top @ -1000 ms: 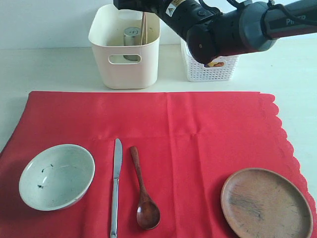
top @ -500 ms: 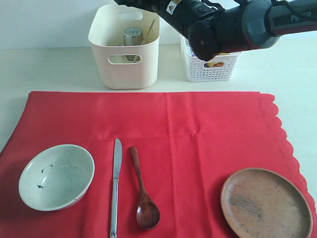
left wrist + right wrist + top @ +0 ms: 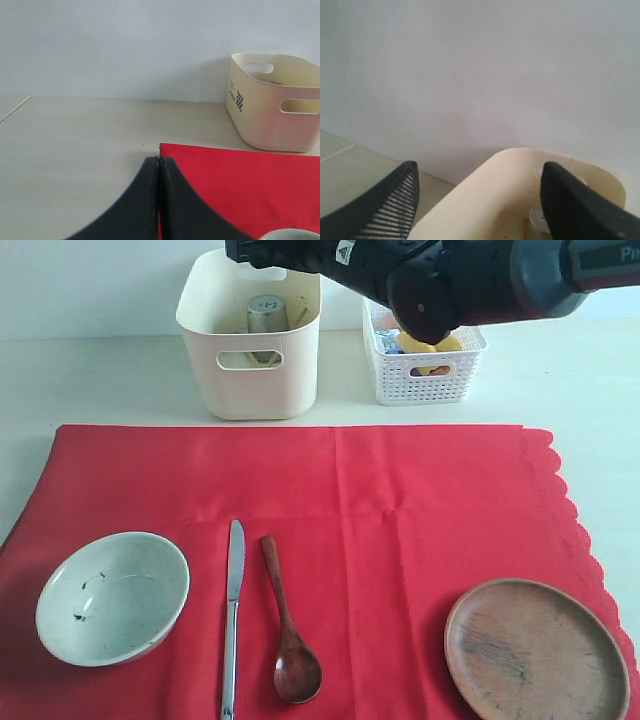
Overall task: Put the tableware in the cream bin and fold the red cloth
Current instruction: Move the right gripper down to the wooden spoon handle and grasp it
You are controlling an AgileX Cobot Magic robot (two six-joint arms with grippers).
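1. We see a pale cream table (image 3: 100, 380), faintly grained, spanning the exterior view's full width.
2. Along its far edge we meet a plain whitish wall (image 3: 125, 45).
3. We find the light soft and even, casting only faint shadows.

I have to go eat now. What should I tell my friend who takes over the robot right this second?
The left gripper is shut and empty, near a corner of the red cloth.
The right gripper is open and empty, above the cream bin.
Done: the steel cup is in the bin.
Left: the bowl, knife, spoon and plate lie on the cloth. Put them in the bin, then fold the cloth, which is spread flat.
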